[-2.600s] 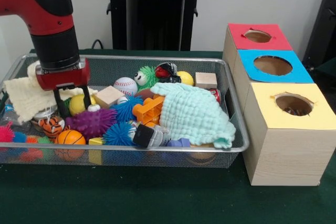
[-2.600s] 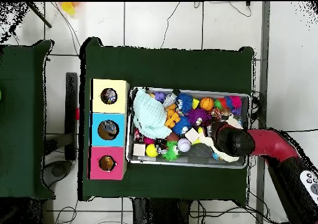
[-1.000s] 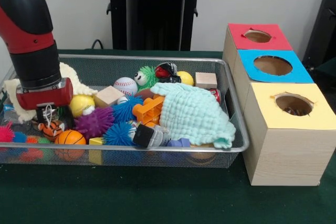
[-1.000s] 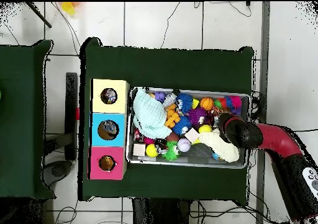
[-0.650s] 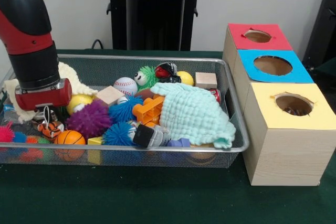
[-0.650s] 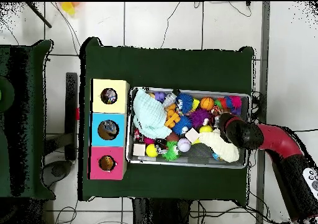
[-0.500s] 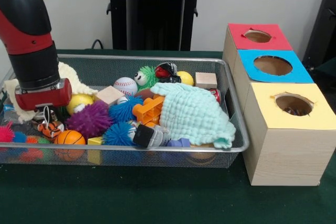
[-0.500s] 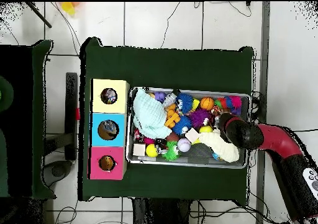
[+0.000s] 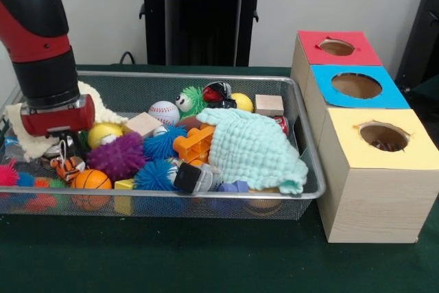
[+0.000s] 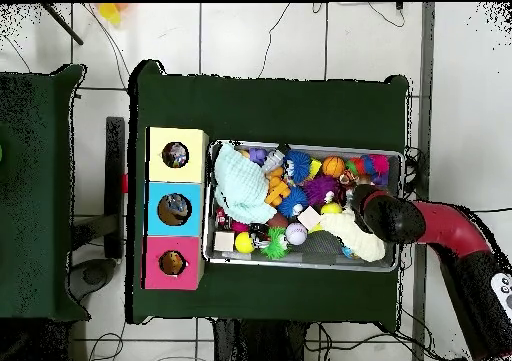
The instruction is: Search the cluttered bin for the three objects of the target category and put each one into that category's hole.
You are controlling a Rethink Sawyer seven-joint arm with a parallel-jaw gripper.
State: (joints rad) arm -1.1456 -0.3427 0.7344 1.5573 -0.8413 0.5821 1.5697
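**Gripper low at the bin's end, over a tiger-striped toy**

The thing nearest to being taken is a small tiger-striped toy (image 9: 68,167). It lies at the left end of the wire bin (image 9: 206,197) in the front view, close behind the front wall. Which category is wanted does not show, so this is only the likely target.

The gripper (image 9: 64,147) hangs directly above the toy, sunk among the clutter. It is set to close, but whether it is gripping the toy I cannot tell, as its lower part is lost against dark shapes. Contact with the toy cannot be settled either.

Crowding is the main difficulty:
- An orange basketball (image 9: 92,180) sits just beside the toy.
- A purple spiky ball (image 9: 118,156) sits close on the other side of it.
- A yellow ball (image 9: 104,133) lies behind it.
- A cream cloth (image 9: 20,135) lies draped at the gripper's back.

A good pick probably means a straight, slow lift, so that no neighbour or cloth edge rides up with the toy. The grip should be checked once it clears the pile.

A mint cloth (image 9: 254,149) covers the other end of the bin and may hide more candidates. Beyond that end stand 3 boxes, well apart from the toy, with a yellow hole (image 9: 383,136), a blue hole (image 9: 357,86) and a red hole (image 9: 336,47).
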